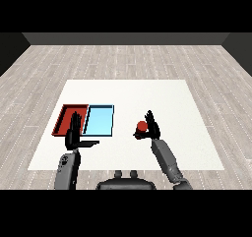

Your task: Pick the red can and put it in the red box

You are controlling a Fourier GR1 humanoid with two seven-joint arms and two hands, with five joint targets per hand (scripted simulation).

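The red can (pixel 141 127) stands on the white table (pixel 172 103), right of the two trays. My right hand (pixel 151 127) is against the can's right side, fingers pointing up and thumb curling under it, though whether they close on the can is unclear. The red tray (pixel 64 117) lies at the left with nothing in it that I can see. My left hand (pixel 74 134) hovers over the red tray's near right corner, fingers straight up and thumb stuck out to the right, holding nothing.
The light blue tray (pixel 99 120) lies directly right of the red tray, between it and the can. White table surface stretches beyond and to the right of the can. Grey wooden floor surrounds the table.
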